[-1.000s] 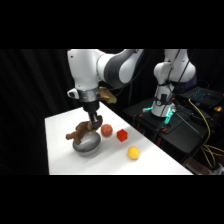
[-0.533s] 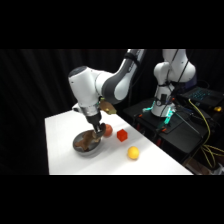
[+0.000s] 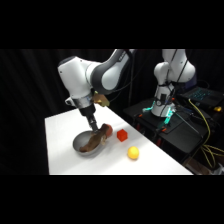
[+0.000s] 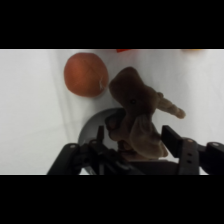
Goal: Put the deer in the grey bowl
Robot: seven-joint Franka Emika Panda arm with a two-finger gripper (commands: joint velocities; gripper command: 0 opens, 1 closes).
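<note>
Claw [image 4: 135, 142] spread around deer [image 4: 137, 112] | now lower, deer lying in grey bowl [image 3: 80, 145]

deer [image 3: 93, 142] in bowl [image 3: 80, 146] under hand [image 3: 95, 131]; ball [image 4: 85, 74] beside; cube [image 3: 122, 135], fruit [image 3: 132, 152] to right

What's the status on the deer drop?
Gripper low over grey bowl. Deer in bowl, between the fingers. Reddish-brown ball beside bowl, not blocking.
</note>
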